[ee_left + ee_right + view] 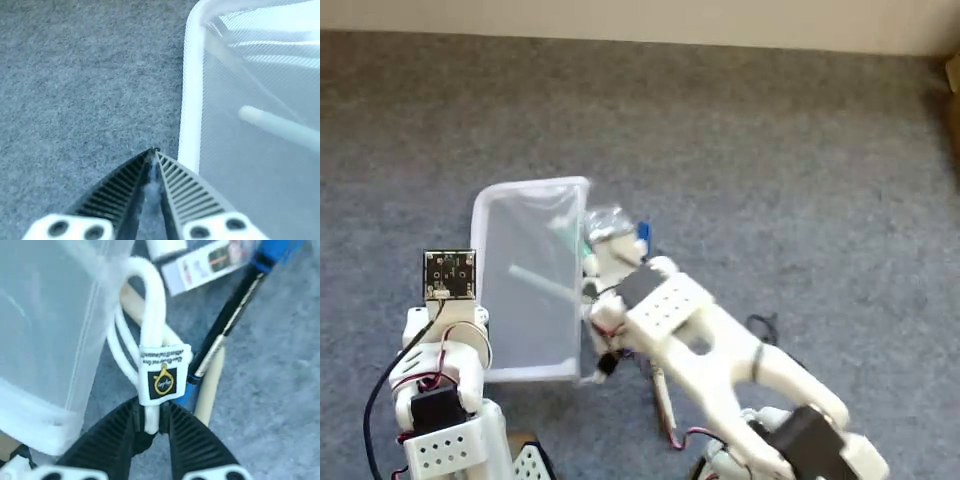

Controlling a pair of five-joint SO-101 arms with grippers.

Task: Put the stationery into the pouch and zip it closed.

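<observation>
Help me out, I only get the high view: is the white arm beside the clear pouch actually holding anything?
Observer: Yes. The right wrist view shows the right gripper shut on a white loop, right at its label, next to the pouch.
Operator: And the other arm?
Observer: The left gripper is shut, apparently on nothing, over the grey carpet beside the pouch's rim.
Operator: Is any stationery outside the pouch?
Observer: A black pen with a blue end lies on the carpet beside the loop.
</observation>
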